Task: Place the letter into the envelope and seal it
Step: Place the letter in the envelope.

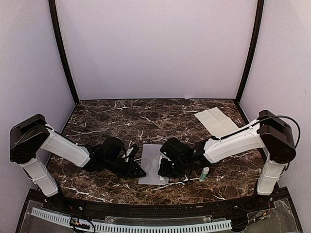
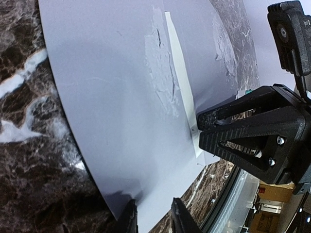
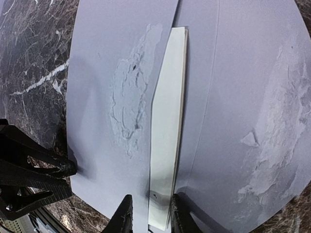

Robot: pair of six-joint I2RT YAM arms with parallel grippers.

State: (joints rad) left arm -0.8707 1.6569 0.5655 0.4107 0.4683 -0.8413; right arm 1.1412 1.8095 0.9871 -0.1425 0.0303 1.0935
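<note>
Your right hand (image 3: 149,217) sits narrow astride the letter (image 3: 167,121) at its low end, bottom centre of the right wrist view. I cannot tell whether it truly pinches. Expect light, limp, slick paper, so take that free end gently. The letter is a pale folded strip, half tucked under a flap of the grey envelope (image 3: 97,73). Your left hand (image 2: 151,219), equally narrow, meets the envelope's edge.

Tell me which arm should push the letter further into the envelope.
Right. The right gripper straddles the letter's exposed end; the left gripper sits at the envelope's edge, off the letter.
</note>
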